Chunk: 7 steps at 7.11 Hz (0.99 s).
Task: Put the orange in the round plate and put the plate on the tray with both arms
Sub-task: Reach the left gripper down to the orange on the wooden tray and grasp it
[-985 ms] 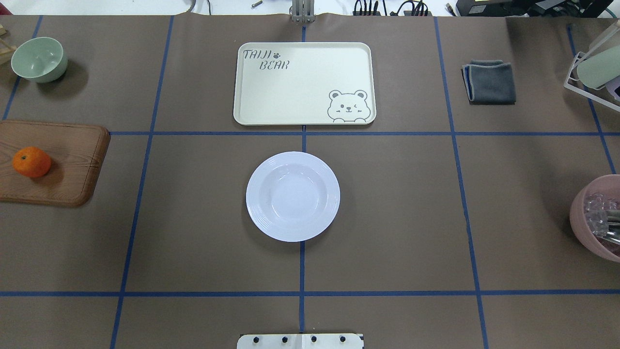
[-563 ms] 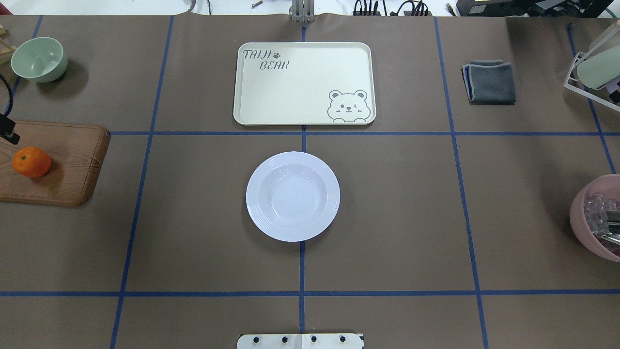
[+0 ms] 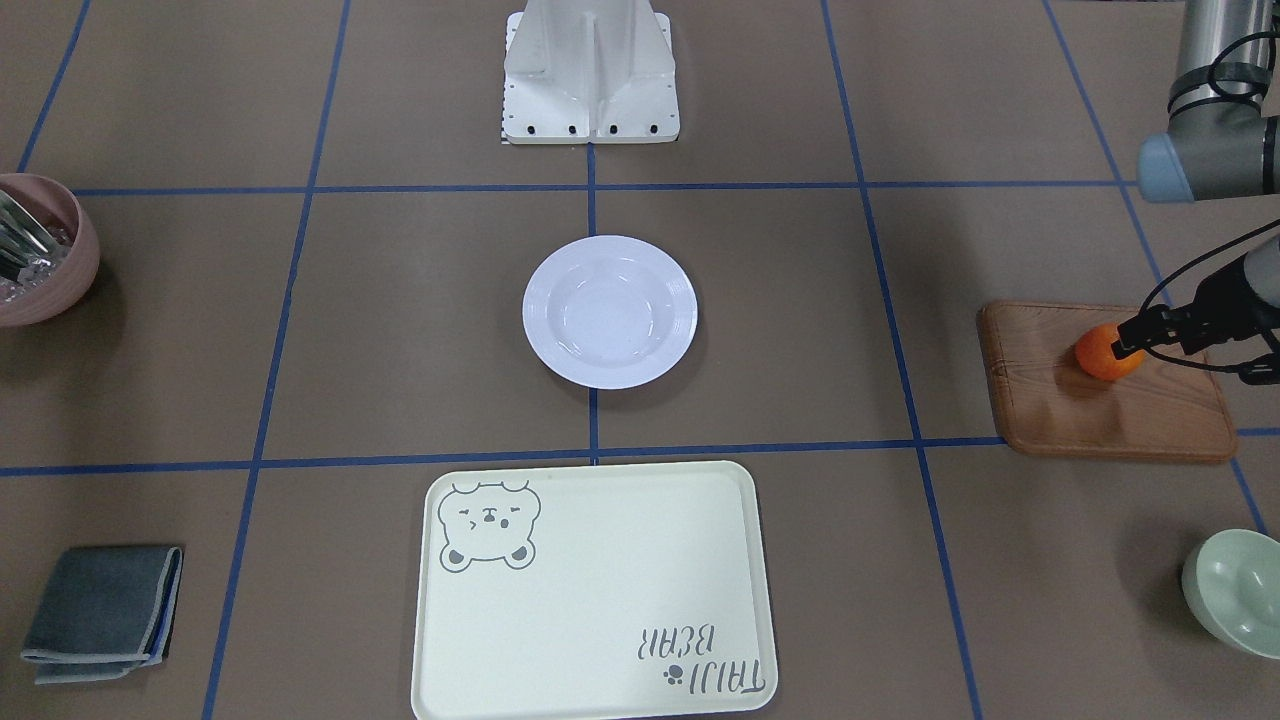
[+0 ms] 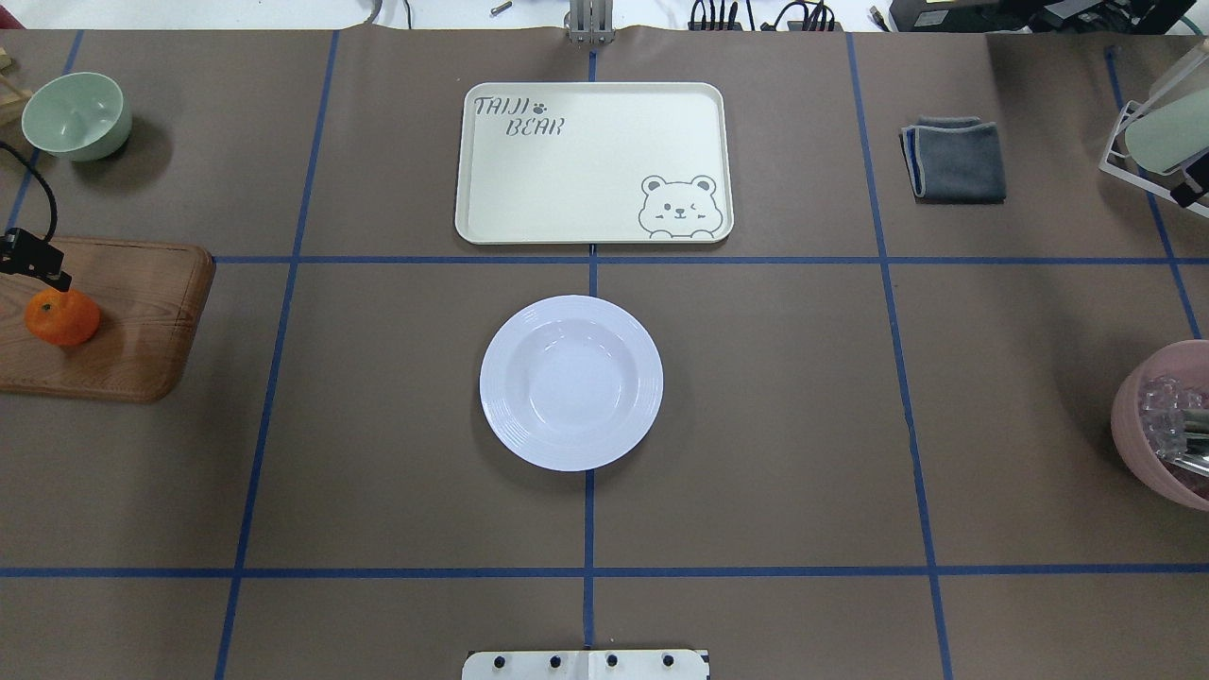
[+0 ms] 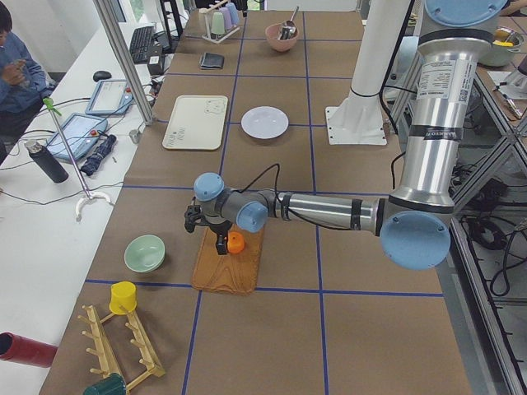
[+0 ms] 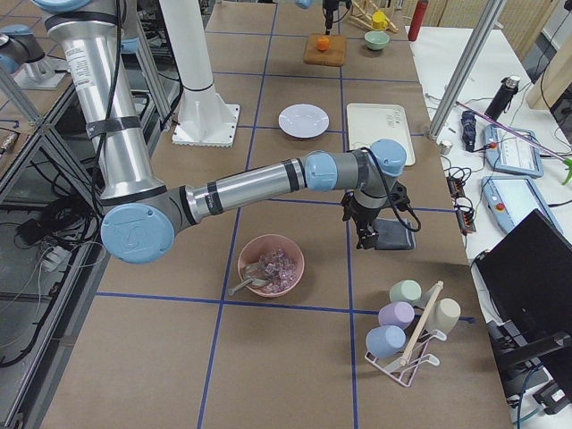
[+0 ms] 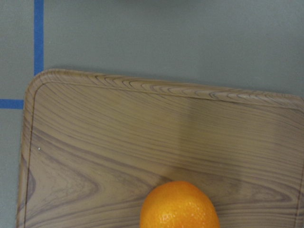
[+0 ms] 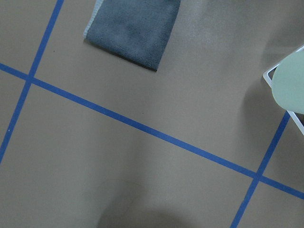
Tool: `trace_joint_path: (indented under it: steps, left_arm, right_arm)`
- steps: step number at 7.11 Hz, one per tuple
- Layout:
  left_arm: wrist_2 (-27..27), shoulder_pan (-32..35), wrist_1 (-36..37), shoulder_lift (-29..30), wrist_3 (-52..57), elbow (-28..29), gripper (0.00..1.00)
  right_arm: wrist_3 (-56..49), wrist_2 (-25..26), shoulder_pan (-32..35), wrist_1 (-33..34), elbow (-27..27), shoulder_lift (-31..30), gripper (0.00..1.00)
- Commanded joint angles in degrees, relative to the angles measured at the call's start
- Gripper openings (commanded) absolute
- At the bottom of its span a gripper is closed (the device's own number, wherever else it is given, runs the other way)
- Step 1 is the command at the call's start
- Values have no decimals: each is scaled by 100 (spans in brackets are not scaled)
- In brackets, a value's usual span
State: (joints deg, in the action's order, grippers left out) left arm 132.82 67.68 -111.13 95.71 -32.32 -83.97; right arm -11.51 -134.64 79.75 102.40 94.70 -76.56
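Note:
The orange (image 4: 61,316) lies on a brown wooden board (image 4: 142,321) at the table's left edge. My left gripper (image 4: 36,263) hangs just above and behind the orange (image 3: 1105,352), right next to it; I cannot tell whether it is open or shut. In the left wrist view, the orange (image 7: 179,206) sits at the bottom edge and no fingers show. The white round plate (image 4: 570,382) stands empty at the table's middle. Behind it lies the cream tray (image 4: 593,162), also empty. My right gripper (image 6: 366,234) hovers near a grey cloth at the far right, state unclear.
A pale green bowl (image 4: 76,115) stands behind the board. On the right are the folded grey cloth (image 4: 954,159), a white cup rack (image 4: 1157,132) and a pink bowl (image 4: 1166,425) holding a utensil. The robot's white base (image 3: 590,75) is at the near middle edge.
My left gripper has come in from the left edge and moved down toward the orange. A black tip of the right gripper has appeared at the right edge. Plate, tray and orange have not moved.

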Motion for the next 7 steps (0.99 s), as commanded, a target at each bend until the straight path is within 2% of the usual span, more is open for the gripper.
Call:
trace_joint_path:
  steps: [1,7]
  left_arm:
    - [-28,-106,-312,9,-196,197,98]
    - [-159,-440,-321,27,-416,241,97]
  right_arm:
    - [0,0,-21,0,14,0,100]
    - [0,0,-39,0,-4,0,100]
